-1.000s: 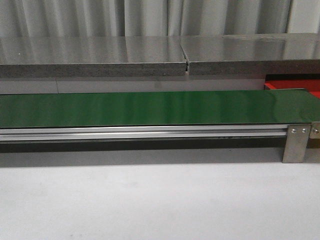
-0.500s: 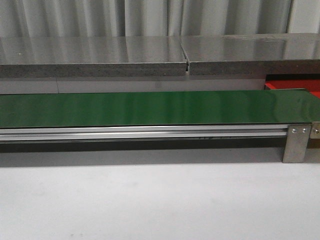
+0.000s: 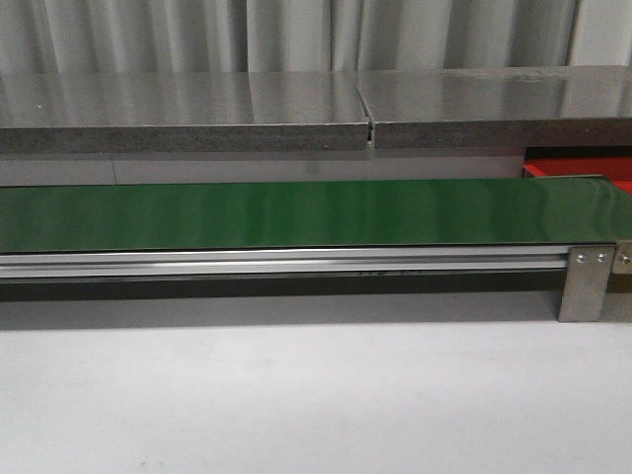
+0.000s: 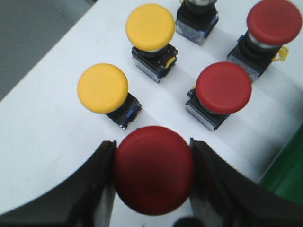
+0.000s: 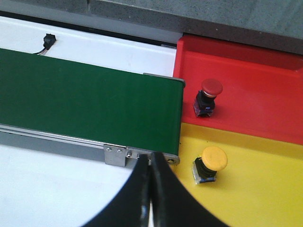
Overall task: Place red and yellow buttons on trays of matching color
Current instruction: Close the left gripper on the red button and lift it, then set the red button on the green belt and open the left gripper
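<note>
In the left wrist view my left gripper (image 4: 152,144) is shut on the cap of a red button (image 4: 154,177), one finger against each side. Beyond it on the white table stand two yellow buttons (image 4: 102,88) (image 4: 150,27) and two more red ones (image 4: 223,87) (image 4: 274,21). The right wrist view shows a red tray (image 5: 255,75) holding one red button (image 5: 210,90), and next to it a yellow tray (image 5: 265,198) holding one yellow button (image 5: 213,160). My right gripper (image 5: 150,158) is shut on nothing, over the belt's end bracket. Neither gripper shows in the front view.
A long green belt (image 3: 296,212) on an aluminium frame crosses the table, and its end (image 5: 161,113) meets the two trays. A grey shelf (image 3: 296,109) runs behind it. Only a corner of the red tray (image 3: 583,170) shows in the front view. A fifth button body (image 4: 196,21) stands among the loose buttons.
</note>
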Available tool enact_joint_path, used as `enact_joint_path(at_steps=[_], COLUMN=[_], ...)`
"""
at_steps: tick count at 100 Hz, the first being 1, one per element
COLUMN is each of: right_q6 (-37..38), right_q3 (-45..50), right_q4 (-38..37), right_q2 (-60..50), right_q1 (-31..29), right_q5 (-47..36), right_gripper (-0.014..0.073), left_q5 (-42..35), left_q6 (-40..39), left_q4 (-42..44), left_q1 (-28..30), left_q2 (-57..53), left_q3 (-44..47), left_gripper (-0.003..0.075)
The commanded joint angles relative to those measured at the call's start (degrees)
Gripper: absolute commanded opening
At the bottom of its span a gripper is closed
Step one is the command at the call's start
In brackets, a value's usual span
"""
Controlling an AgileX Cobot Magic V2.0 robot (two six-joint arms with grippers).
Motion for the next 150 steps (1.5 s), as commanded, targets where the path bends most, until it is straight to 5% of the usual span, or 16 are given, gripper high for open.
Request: enact_joint_path(at_steps=[1, 53, 150], right_q6=[-0.4, -0.4, -0.4], right_q3=[-1.5, -1.5, -1.5], right_q4=[0.2, 0.2, 0.2], right_q2=[-0.2, -0.2, -0.2], right_q1=[0.1, 0.1, 0.1], right_q5=[-3.8, -3.8, -3.8], right_gripper=[-0.0068, -0.0068, -0.0068], left_q5=[-1.3, -1.9, -4.0], left_q6=[-0.5, 3.6, 3.6], left_q4=[0.7, -0.4, -6.6], left_q1=[-0.5, -16.8, -17.6], left_q2=[-5.8, -10.7, -3.8], left_q3=[-1.7, -1.7, -1.7], left_gripper=[-0.001, -0.001, 0.0029])
